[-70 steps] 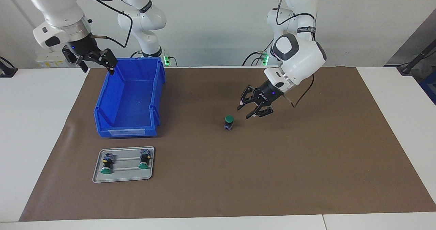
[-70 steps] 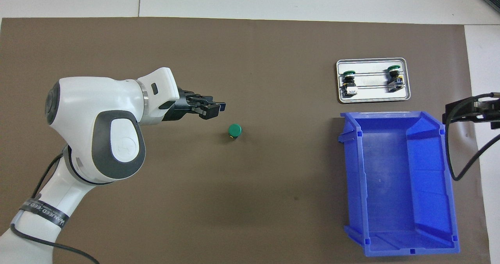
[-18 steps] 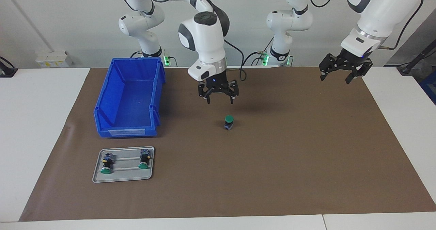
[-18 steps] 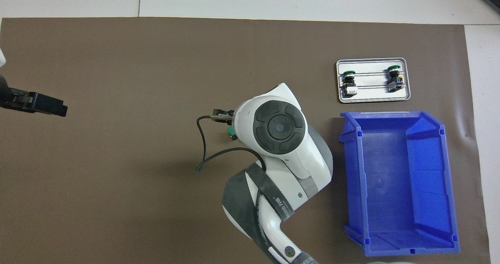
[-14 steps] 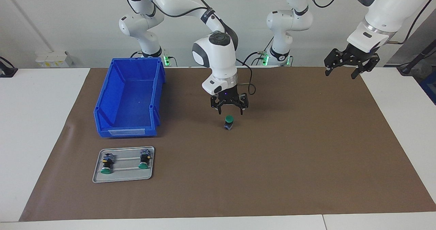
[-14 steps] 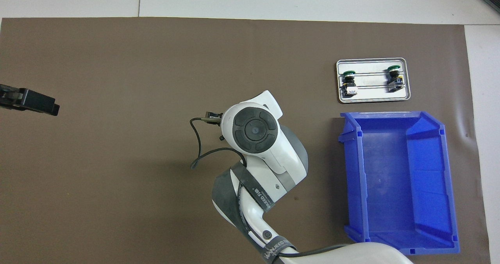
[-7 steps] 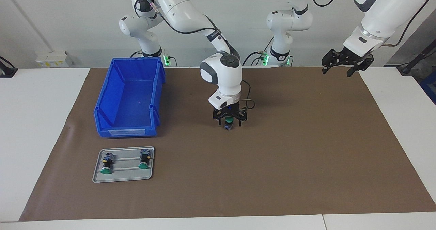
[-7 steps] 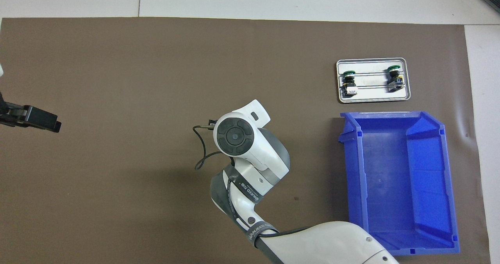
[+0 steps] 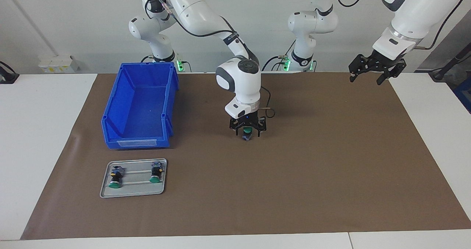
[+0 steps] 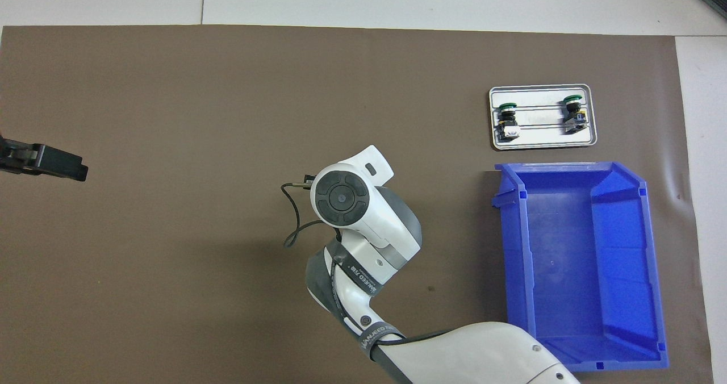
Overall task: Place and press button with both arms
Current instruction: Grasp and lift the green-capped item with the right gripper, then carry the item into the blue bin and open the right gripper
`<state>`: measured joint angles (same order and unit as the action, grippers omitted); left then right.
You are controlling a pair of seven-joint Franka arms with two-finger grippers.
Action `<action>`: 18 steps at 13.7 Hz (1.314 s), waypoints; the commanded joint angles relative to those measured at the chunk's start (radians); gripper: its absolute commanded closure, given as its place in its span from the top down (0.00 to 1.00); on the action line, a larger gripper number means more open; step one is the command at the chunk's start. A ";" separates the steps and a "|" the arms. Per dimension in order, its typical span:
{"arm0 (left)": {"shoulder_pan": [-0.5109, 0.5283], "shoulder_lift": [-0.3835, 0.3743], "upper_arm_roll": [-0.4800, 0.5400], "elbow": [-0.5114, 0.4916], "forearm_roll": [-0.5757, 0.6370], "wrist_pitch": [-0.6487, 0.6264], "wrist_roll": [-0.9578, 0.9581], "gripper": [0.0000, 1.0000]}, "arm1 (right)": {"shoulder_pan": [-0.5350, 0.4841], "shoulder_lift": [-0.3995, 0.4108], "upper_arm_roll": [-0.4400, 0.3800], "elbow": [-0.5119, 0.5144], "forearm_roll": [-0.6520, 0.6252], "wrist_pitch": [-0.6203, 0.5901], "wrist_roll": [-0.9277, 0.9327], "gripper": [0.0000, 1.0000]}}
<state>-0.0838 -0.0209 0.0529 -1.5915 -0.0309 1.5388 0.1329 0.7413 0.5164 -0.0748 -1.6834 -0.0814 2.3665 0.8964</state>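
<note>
Green-capped button [image 9: 247, 130] stands upright, directly under my right gripper [image 9: 247, 129] | its jaws wide, straddling it | left gripper [image 9: 376, 67] wide too, waiting well apart.

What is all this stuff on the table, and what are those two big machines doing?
Mat: one, brown, covering the white table.
Bin: one, blue, empty, toward the right arm's end.
Tray: one, silver, farther from the robots than the bin.
Buttons on tray: two, green caps, lying on their sides.
Button: one, green cap, upright mid-mat, apart from the tray.
Right gripper: one, black, open, lowered around the upright button, fingers either side of it.
Left gripper: one, black, open, empty, waiting up over the mat's edge at its own end.
</note>
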 commanded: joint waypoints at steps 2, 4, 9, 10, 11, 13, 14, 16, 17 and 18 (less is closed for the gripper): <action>0.004 -0.019 -0.007 -0.021 0.016 0.064 -0.033 1.00 | 0.006 -0.022 0.003 -0.021 -0.014 -0.021 0.007 0.83; 0.007 -0.021 -0.007 -0.024 0.016 0.060 -0.035 1.00 | 0.004 -0.022 0.003 -0.018 -0.014 -0.019 0.004 0.24; 0.010 -0.031 -0.007 -0.028 0.016 0.056 -0.035 1.00 | -0.010 -0.042 0.003 -0.004 -0.001 -0.055 -0.023 0.00; 0.010 -0.031 -0.005 -0.028 0.016 0.049 -0.036 1.00 | -0.023 -0.061 0.003 -0.001 0.002 -0.071 -0.037 0.00; 0.010 -0.031 -0.007 -0.028 0.016 0.047 -0.035 1.00 | -0.054 -0.088 0.003 0.001 0.002 -0.100 -0.065 0.00; 0.009 -0.031 -0.007 -0.028 0.016 0.047 -0.035 1.00 | -0.100 -0.153 0.004 0.008 0.005 -0.183 -0.131 0.00; 0.009 -0.031 -0.007 -0.028 0.016 0.047 -0.035 1.00 | -0.131 -0.180 0.003 0.014 0.012 -0.222 -0.178 0.00; 0.010 -0.031 -0.005 -0.028 0.016 0.047 -0.035 1.00 | -0.193 -0.243 0.001 0.016 0.012 -0.272 -0.256 0.00; 0.009 -0.031 -0.007 -0.028 0.016 0.047 -0.035 1.00 | -0.223 -0.271 0.000 0.014 0.012 -0.303 -0.301 0.00; 0.009 -0.031 -0.007 -0.028 0.016 0.047 -0.035 1.00 | -0.258 -0.304 0.000 0.011 0.012 -0.332 -0.353 0.00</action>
<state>-0.0836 -0.0254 0.0537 -1.5915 -0.0308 1.5780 0.1091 0.5359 0.2706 -0.0856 -1.6520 -0.0802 2.0739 0.6250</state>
